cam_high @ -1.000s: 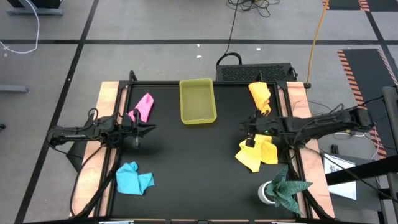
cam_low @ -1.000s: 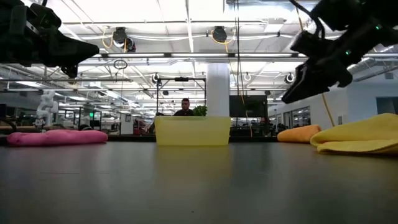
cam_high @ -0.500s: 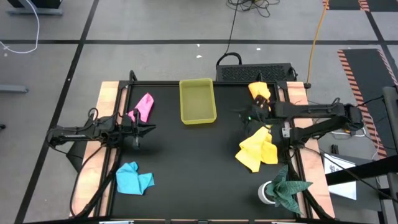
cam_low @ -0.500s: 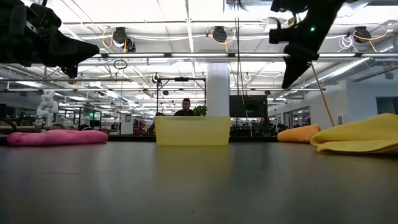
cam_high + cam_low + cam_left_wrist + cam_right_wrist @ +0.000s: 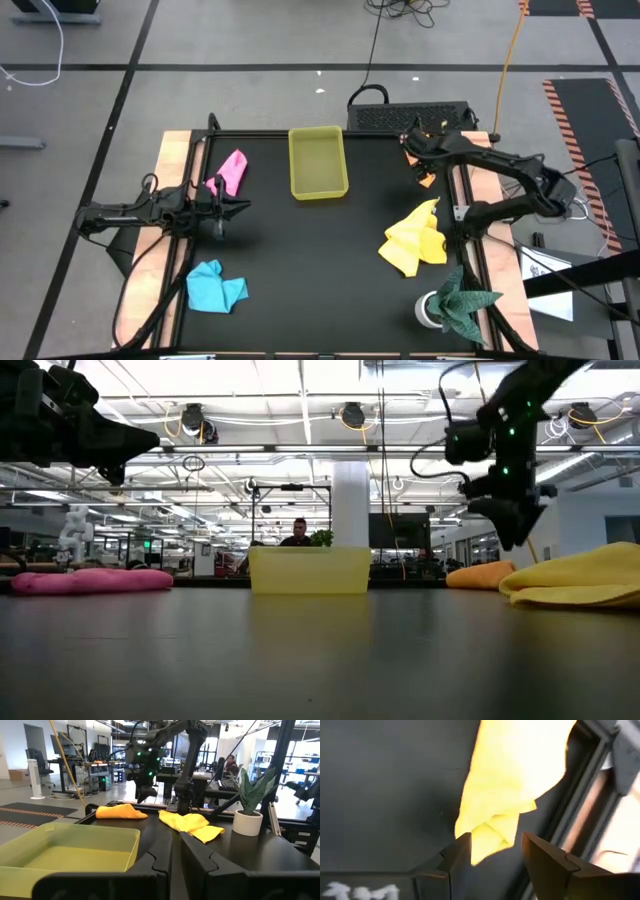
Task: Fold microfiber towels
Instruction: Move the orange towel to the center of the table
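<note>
The orange towel (image 5: 428,180) lies bunched at the table's far right, also seen in the low view (image 5: 482,573) and the left wrist view (image 5: 120,811). My right gripper (image 5: 418,158) hangs open just above it, pointing steeply down (image 5: 512,532), with the towel (image 5: 515,785) showing beyond its fingers. The yellow towel (image 5: 415,240) lies crumpled on the right. The pink towel (image 5: 232,170) lies at the far left and the light blue towel (image 5: 215,287) at the near left. My left gripper (image 5: 236,208) waits shut at the left, level above the table.
A yellow tray (image 5: 318,162) stands at the far middle. A potted plant (image 5: 455,305) stands at the near right corner. The middle of the black mat (image 5: 320,260) is bare. A dark box (image 5: 410,115) sits behind the far edge.
My right gripper has swung from over the yellow towel toward the table's far edge. It has tipped from a clear downward slant to pointing steeply down and now hangs over the orange towel. The towels have stayed where they were.
</note>
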`<state>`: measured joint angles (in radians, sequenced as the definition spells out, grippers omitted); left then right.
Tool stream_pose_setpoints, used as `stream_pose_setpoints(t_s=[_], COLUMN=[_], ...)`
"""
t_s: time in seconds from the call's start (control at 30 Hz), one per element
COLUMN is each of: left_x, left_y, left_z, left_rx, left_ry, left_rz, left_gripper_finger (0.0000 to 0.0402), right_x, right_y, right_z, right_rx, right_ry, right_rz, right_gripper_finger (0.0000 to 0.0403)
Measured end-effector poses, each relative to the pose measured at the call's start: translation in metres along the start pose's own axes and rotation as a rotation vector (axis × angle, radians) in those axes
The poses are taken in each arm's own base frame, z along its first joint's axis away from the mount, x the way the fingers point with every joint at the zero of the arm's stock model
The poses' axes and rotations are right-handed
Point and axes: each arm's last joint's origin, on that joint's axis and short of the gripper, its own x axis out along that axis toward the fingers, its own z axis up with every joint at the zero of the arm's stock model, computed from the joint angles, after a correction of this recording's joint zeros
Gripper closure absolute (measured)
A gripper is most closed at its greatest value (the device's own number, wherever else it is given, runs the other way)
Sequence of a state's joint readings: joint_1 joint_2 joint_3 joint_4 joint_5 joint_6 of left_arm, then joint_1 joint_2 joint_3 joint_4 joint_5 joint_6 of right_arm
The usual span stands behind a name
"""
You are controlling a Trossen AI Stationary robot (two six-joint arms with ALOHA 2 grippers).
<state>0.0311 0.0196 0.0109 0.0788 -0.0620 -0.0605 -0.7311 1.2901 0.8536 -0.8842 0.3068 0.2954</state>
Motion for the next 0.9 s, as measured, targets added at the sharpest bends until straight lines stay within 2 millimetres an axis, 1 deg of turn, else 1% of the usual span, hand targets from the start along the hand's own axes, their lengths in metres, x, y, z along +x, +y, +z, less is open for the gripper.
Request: stream_pose_setpoints(t_s=[0.1, 0.23, 0.33, 0.47, 0.5, 0.6, 0.73, 0.8, 0.9], left_x=[0.0, 0.0, 0.0, 0.0, 0.0, 0.0, 0.0, 0.0, 0.0], left_y=[0.0, 0.0, 0.0, 0.0, 0.0, 0.0, 0.0, 0.0, 0.0], left_z=[0.0, 0.0, 0.0, 0.0, 0.0, 0.0, 0.0, 0.0, 0.0], left_rx=[0.0, 0.0, 0.0, 0.0, 0.0, 0.0, 0.0, 0.0, 0.0], left_ry=[0.0, 0.0, 0.0, 0.0, 0.0, 0.0, 0.0, 0.0, 0.0], left_rz=[0.0, 0.0, 0.0, 0.0, 0.0, 0.0, 0.0, 0.0, 0.0], left_gripper_finger=[0.0366, 0.0366, 0.0366, 0.0366, 0.0366, 0.0366, 0.0366, 0.0366, 0.0366], right_x=[0.021, 0.045, 0.057, 0.058, 0.056, 0.039, 0.002, -0.019, -0.05], right_y=[-0.004, -0.007, -0.006, -0.001, 0.001, 0.007, 0.021, 0.031, 0.047], right_z=[0.002, 0.008, 0.01, 0.009, 0.008, 0.002, -0.014, -0.025, -0.041], right_rx=[0.049, 0.099, 0.092, 0.009, -0.011, -0.049, -0.095, -0.115, -0.147], right_ry=[-0.027, -0.094, -0.077, -0.073, -0.077, -0.127, -0.27, -0.347, -0.475], right_rz=[0.099, 0.126, 0.118, 0.114, 0.117, 0.112, 0.054, 0.106, 0.254], right_gripper_finger=[0.0238, 0.0264, 0.0304, 0.0383, 0.0392, 0.0391, 0.0399, 0.0399, 0.04])
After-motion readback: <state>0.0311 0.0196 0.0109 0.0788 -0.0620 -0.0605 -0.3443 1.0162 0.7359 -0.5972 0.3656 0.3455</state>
